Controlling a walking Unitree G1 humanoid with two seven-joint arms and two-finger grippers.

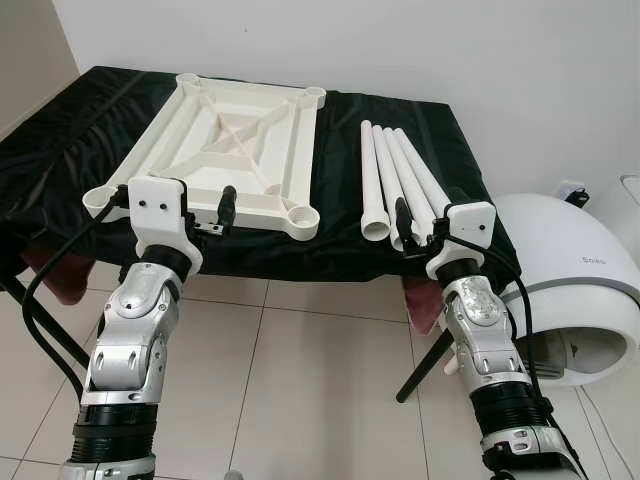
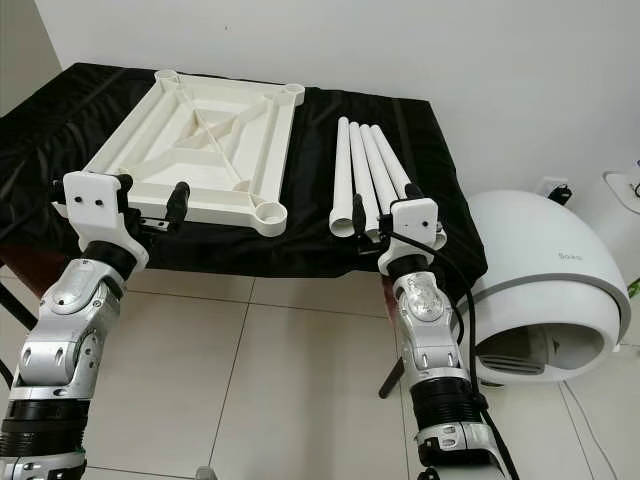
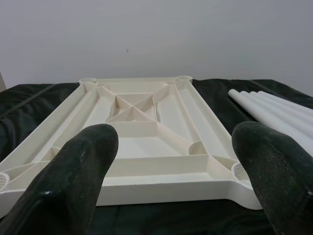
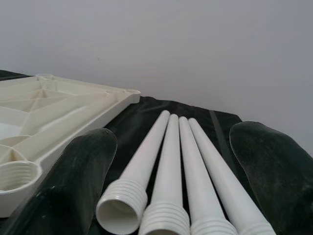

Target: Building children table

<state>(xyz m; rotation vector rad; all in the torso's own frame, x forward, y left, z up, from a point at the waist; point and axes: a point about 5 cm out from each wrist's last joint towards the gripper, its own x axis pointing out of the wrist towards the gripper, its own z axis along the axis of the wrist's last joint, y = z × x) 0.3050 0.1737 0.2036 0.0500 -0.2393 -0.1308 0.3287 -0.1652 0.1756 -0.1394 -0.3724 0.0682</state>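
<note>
A white plastic tabletop (image 1: 225, 150) lies upside down on the black-draped table (image 1: 90, 100), its ribbed underside and round corner sockets (image 1: 303, 216) facing up. To its right, several white tube legs (image 1: 395, 180) lie side by side, threaded ends toward me. My left gripper (image 3: 171, 161) is open at the tabletop's near edge, with nothing between its fingers (image 1: 228, 205). My right gripper (image 4: 171, 166) is open just short of the legs' near ends (image 4: 122, 208) and holds nothing.
A white domed appliance (image 1: 570, 290) stands on the tiled floor right of the table, close to my right arm. A black table leg (image 1: 425, 365) slants down beneath the front edge. The wall runs right behind the table.
</note>
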